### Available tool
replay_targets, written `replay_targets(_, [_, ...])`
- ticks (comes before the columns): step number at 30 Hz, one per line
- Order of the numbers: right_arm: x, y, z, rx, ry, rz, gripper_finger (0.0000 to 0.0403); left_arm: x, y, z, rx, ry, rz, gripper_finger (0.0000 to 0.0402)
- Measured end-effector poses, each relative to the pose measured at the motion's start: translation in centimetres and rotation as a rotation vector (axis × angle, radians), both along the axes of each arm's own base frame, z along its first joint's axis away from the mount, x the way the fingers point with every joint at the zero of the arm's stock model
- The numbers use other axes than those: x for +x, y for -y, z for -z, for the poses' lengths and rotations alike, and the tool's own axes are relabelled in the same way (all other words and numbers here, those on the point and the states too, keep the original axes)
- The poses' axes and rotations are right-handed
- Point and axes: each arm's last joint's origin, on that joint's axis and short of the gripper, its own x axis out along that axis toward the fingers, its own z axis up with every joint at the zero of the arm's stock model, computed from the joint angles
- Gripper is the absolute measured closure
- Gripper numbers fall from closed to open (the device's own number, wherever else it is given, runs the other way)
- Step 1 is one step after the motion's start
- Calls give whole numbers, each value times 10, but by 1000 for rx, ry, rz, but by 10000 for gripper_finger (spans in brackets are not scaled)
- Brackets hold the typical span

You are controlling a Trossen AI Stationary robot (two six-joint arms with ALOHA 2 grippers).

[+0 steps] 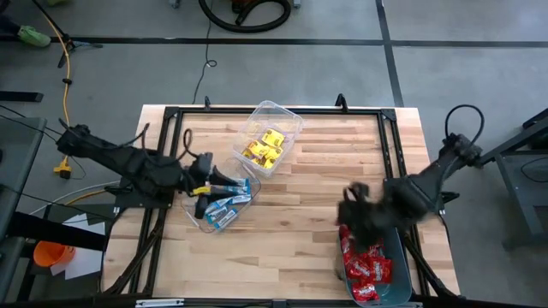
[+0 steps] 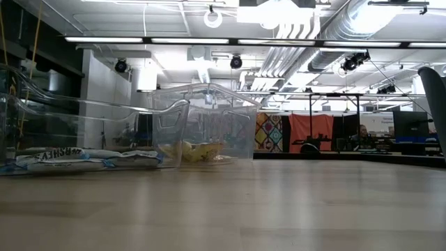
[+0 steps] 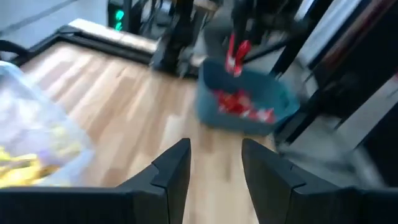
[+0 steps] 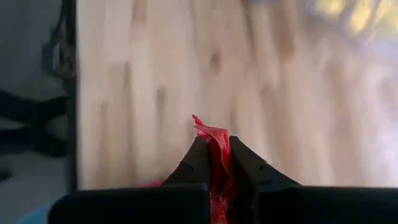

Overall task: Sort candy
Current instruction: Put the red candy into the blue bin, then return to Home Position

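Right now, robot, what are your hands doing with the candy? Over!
Right gripper shut on a red candy, above the teal bin. Left gripper open, empty, by the blue candy tub. Nothing in the way.

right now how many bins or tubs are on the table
3. A clear tub of yellow candy at the table's far middle, a clear tub of blue-and-white candy under the left gripper, and a teal bin of red candy at the near right corner.

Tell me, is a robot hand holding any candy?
Yes. The right gripper pinches a red candy by its wrapper, one end poking past the fingertips. The left gripper holds nothing.
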Motion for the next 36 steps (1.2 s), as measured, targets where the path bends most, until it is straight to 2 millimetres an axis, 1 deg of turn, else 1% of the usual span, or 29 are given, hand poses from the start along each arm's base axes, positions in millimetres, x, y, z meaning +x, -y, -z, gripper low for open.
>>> replay_targets(3, [-26, -22, 18, 52, -79, 58, 397, -2, 4, 22, -101, 99, 1, 268])
replay_targets(5, [-45, -37, 38, 92, -120, 107, 397, -1, 8, 42, -139, 129, 12, 268])
replay_targets(7, [-63, -50, 59, 136, -149, 167, 397, 0, 11, 54, -176, 168, 20, 268])
replay_targets(8, [-72, -53, 70, 145, -174, 198, 397, 0, 11, 57, -192, 187, 21, 268])
replay_targets(10, [-84, -56, 86, 186, -202, 289, 397, 0, 10, 62, -198, 196, 12, 268])
replay_targets(13, [-89, -53, 96, 243, -207, 428, 393, 0, 6, 64, -165, 201, -25, 268])
replay_targets(15, [-86, -52, 97, 264, -205, 477, 383, -2, 1, 60, -147, 227, -39, 268])
replay_targets(18, [-79, -47, 98, 284, -240, 518, 350, -6, -5, 53, -142, 264, -56, 268])
replay_targets(24, [-67, -37, 99, 349, -421, 551, 243, -20, -13, 40, -123, 337, -61, 268])
replay_targets(26, [-62, -33, 99, 365, -463, 540, 209, -25, -15, 37, -118, 356, -63, 268])
replay_targets(29, [-55, -31, 93, 407, -534, 438, 174, -31, -17, 33, -112, 380, -63, 268])
replay_targets(31, [-49, -32, 83, 447, -517, 371, 163, -36, -19, 30, -102, 392, -62, 268])
replay_targets(32, [-45, -32, 76, 462, -482, 344, 160, -39, -20, 29, -94, 398, -62, 268])
replay_targets(34, [-37, -32, 60, 467, -369, 303, 159, -43, -22, 28, -69, 397, -61, 268])
replay_targets(36, [-30, -29, 45, 430, -233, 287, 160, -48, -24, 28, -34, 385, -72, 268])
